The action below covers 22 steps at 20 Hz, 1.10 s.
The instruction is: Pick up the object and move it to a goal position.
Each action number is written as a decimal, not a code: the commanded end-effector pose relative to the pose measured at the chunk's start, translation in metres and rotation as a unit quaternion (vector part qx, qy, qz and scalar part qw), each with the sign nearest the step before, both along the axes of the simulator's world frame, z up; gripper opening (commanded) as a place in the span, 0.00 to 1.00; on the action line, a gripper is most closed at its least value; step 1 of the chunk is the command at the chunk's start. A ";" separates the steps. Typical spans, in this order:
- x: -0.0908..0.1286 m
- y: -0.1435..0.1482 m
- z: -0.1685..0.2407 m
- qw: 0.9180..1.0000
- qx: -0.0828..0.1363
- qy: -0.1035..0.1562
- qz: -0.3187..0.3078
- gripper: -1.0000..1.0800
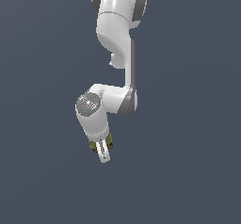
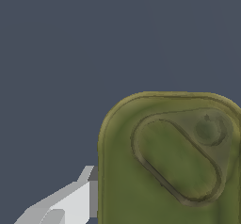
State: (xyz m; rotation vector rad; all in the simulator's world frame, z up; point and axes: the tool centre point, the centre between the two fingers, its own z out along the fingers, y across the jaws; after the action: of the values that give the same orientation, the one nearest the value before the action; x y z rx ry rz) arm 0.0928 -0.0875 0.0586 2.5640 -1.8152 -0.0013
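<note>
Already the fingers appear closed on the can, its olive top filling the lower right of the wrist view. Pickup looks done; carrying it to the goal, unseen here, remains.

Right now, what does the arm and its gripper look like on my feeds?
The arm is glossy white with dark grey joint bands and a grey round cap with small coloured dots at the wrist. The gripper has white fingers, blocky, with grey faces. No cables show.
</note>
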 end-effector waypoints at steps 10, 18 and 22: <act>-0.002 -0.001 0.003 1.000 0.000 0.000 0.000 0.00; -0.016 -0.007 0.025 1.000 0.000 0.000 0.000 0.00; -0.028 -0.013 0.047 1.000 0.001 0.000 0.000 0.00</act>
State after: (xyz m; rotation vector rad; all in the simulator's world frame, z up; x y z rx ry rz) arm 0.0679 -0.0980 0.0938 2.5627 -1.8138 -0.0098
